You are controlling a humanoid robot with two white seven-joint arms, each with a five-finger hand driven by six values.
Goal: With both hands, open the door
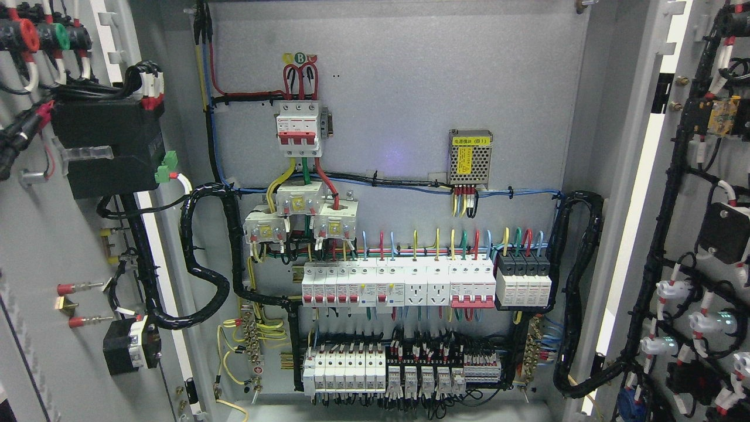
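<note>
The electrical cabinet stands with both doors swung wide open. The left door [35, 246] shows its inner face with black modules and wiring at the picture's left. The right door [703, 234] shows its inner face with black cable runs and lamp backs at the picture's right. Between them the grey back panel [398, 88] is fully exposed. Neither of my hands nor arms shows in the head view.
On the panel sit a red-white main breaker [299, 126], a mesh-cased power supply [470, 158], a row of breakers and sockets [398, 284], and terminal blocks [398, 372] below. Black corrugated cable looms [202, 269] run from each door into the cabinet.
</note>
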